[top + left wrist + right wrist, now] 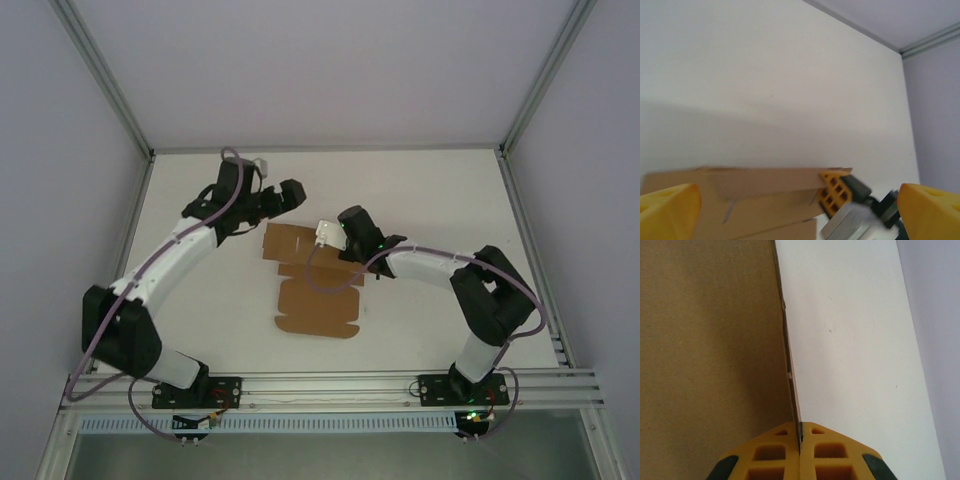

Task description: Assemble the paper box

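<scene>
The paper box is a flat brown die-cut sheet [316, 303] lying mid-table, with its far panels [288, 243] between the two arms. My right gripper [341, 250] is shut on the sheet's far edge, near its right corner; in the right wrist view the yellow fingertips [800, 440] pinch the thin cardboard edge, and the brown panel [710, 340] fills the left side. My left gripper [293, 196] hovers just beyond the sheet's far edge. It is open wide, its yellow fingertips [667, 210] far apart with the cardboard [750, 200] between and below them. The right gripper's fingers [836, 192] show at the sheet's corner.
White table [430, 200] with an aluminium frame: posts at the back corners [150, 152] and a rail [330, 380] along the near edge where the arm bases sit. Bare tabletop lies to the right and behind the sheet.
</scene>
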You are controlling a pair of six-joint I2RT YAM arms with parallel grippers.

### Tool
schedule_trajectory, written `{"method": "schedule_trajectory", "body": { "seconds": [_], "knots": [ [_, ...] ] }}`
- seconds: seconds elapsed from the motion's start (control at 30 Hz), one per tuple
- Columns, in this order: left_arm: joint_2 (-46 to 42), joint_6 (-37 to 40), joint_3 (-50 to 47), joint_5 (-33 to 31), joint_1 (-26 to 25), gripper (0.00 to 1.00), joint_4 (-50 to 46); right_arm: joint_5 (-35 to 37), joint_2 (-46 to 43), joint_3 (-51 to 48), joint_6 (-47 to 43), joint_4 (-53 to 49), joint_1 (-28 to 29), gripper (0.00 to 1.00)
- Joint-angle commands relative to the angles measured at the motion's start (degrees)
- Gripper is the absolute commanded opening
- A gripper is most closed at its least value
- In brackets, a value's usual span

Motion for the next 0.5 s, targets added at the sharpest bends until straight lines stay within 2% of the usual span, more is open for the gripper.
{"method": "schedule_trajectory", "body": {
  "seconds": [0.0, 0.17, 0.47],
  "knots": [
    [3.3, -0.8, 3.0, 8.0, 0.4, 1.0, 0.4, 1.4, -2.6, -0.6, -0.7, 2.2, 0.3, 0.0],
    [5.8, -0.5, 3.3, 8.2, 0.4, 0.98, -0.9, 0.7, -4.1, 0.3, 1.7, -0.6, 0.2, 0.0],
    [8.8, -2.0, 1.0, 10.7, -1.0, 0.88, -0.2, 1.1, -5.7, 1.1, 5.1, -3.0, 0.5, 0.0]
  ]
}}
